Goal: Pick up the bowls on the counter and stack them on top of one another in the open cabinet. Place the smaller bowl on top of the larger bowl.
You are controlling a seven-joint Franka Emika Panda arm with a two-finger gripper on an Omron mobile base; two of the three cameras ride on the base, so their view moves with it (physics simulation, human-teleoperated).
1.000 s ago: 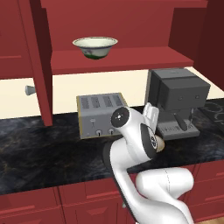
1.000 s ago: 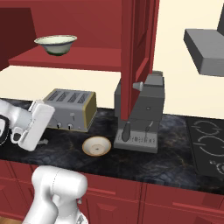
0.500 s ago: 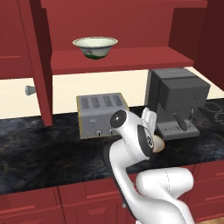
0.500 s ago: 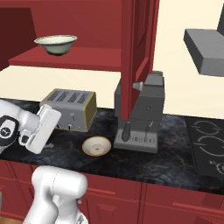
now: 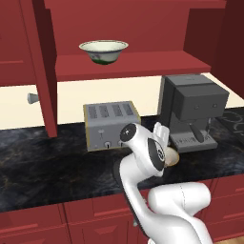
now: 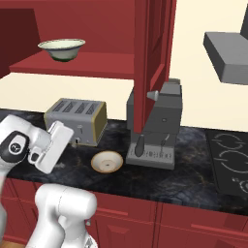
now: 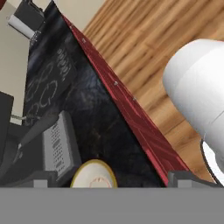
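The smaller bowl (image 6: 107, 162), tan-rimmed and shallow, lies flat on the black marble worktop (image 6: 193, 169), just in front of the espresso machine (image 6: 157, 127) and to the side of the silver toaster (image 6: 76, 120). In the left base view it peeks out from behind the arm's wrist (image 5: 172, 157); in the hand view its cream inside shows at the lower edge (image 7: 93, 176), beside the machine's drip tray. The larger bowl (image 5: 103, 51) already stands upright on the shelf of the open cabinet (image 5: 133, 64), so by my reading the first half of the task is done and the step in hand is the approach to the saucer-like bowl.

The claw (image 6: 54, 145) hangs above the worktop's front edge, well short of the bowl and empty; its jaws stand wide apart, nothing between them.

The next move calls for carrying the claw across and down to the bowl's near rim, with one finger inside and one outside. The bowl is low and flat, so the fingers must come close to the worktop. The espresso machine sits just beside the bowl, leaving less room on that side. After the lift, the bowl has to go up to the shelf and settle level inside the larger one.
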